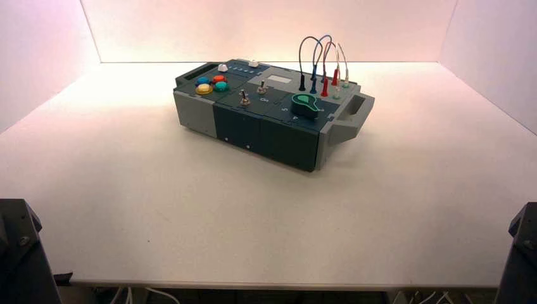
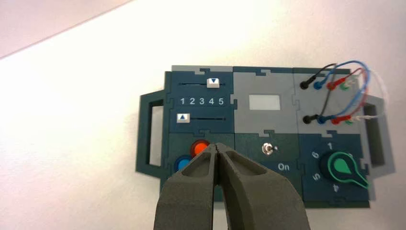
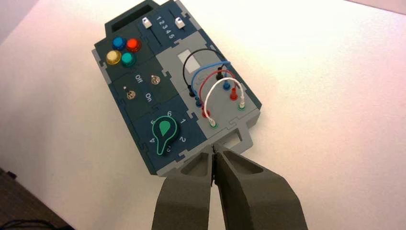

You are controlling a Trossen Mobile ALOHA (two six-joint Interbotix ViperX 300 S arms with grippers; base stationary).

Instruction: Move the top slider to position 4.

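Two pincers shut, empty, mine both. Top slider (image 2: pixel 213 83) lies beyond left pincer (image 2: pixel 218 149), across box (image 2: pixel 201 187); track runs sideways along numbers. Left arm seems nearer.

Each arm ends in a gripper of matte dark grey plastic with two broad, wedge-shaped fingers that taper to narrow tips. On the left gripper (image 2: pixel 216 147) each finger carries a shallow triangular hollow near the tip, with a faintly layered surface. The right gripper (image 3: pixel 213 152) has the same build and colour. In the high view only black, angular arm parts show at the lower corners, each one (image 1: pixel 22 253) bearing a small round screw.
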